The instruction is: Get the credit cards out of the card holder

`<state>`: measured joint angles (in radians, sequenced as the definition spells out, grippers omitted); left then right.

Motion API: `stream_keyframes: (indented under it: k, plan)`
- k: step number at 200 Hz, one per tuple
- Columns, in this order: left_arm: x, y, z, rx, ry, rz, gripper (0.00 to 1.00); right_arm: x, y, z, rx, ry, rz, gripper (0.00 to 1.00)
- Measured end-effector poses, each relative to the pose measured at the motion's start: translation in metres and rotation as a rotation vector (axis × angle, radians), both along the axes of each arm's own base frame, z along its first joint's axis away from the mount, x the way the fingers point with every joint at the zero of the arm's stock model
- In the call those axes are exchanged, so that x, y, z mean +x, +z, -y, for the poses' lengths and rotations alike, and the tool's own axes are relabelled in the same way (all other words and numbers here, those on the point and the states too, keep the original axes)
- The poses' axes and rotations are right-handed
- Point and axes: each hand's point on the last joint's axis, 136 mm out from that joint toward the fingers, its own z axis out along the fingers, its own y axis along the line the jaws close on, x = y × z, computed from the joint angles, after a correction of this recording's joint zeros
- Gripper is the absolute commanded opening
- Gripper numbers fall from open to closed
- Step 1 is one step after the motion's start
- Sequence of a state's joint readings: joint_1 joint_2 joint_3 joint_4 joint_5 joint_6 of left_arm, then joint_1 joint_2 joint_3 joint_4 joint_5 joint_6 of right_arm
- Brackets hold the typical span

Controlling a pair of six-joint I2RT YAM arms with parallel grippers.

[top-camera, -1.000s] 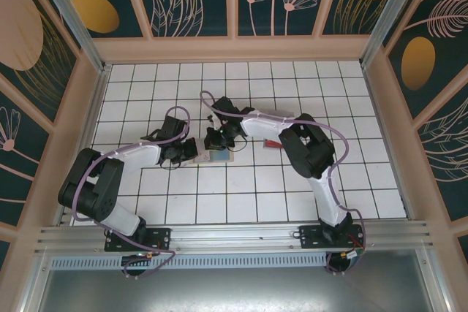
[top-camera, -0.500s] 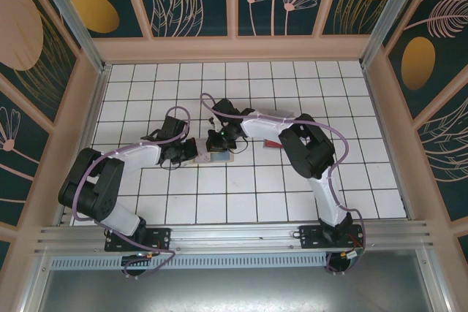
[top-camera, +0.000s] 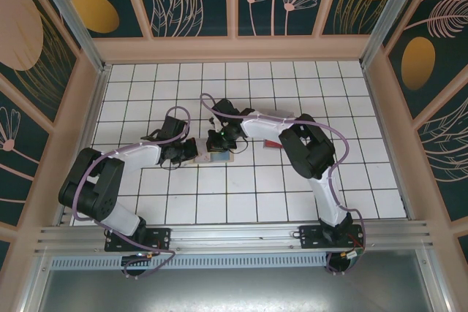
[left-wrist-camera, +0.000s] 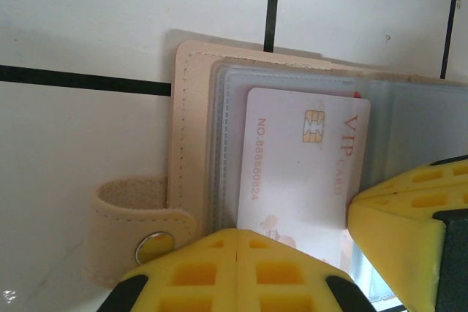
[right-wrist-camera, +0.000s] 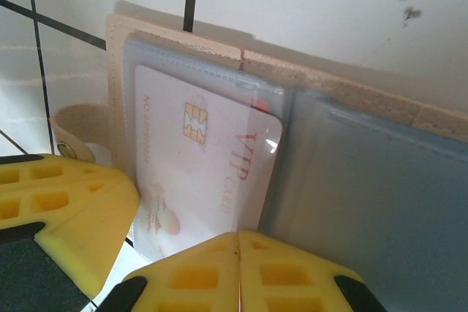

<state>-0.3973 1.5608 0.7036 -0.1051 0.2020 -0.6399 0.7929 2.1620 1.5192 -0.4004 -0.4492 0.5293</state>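
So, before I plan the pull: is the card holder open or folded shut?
Open. The card holder lies spread flat, clear sleeves and a white VIP card facing up, its snap strap unfastened.

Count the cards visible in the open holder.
1 for certain: the white VIP card lies on the clear sleeves of the card holder's strap-side half. A red sliver behind its corner may be a second; the sleeves could hide more.

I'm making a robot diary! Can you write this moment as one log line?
card holder: open on tiles | VIP card: inside holder, not out | left jaws: shut at holder's edge | right jaws: shut at card's edge
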Motion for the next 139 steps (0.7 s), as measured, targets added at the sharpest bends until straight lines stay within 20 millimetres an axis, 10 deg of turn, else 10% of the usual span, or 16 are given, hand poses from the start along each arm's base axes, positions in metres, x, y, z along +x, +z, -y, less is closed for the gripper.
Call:
stream_keyframes:
  k: [139]
  plan:
    - [0.0,0.0,0.001,-0.006,-0.003,-0.001,0.02,-0.002,0.01,0.0,0.02,0.002,-0.014,0.21]
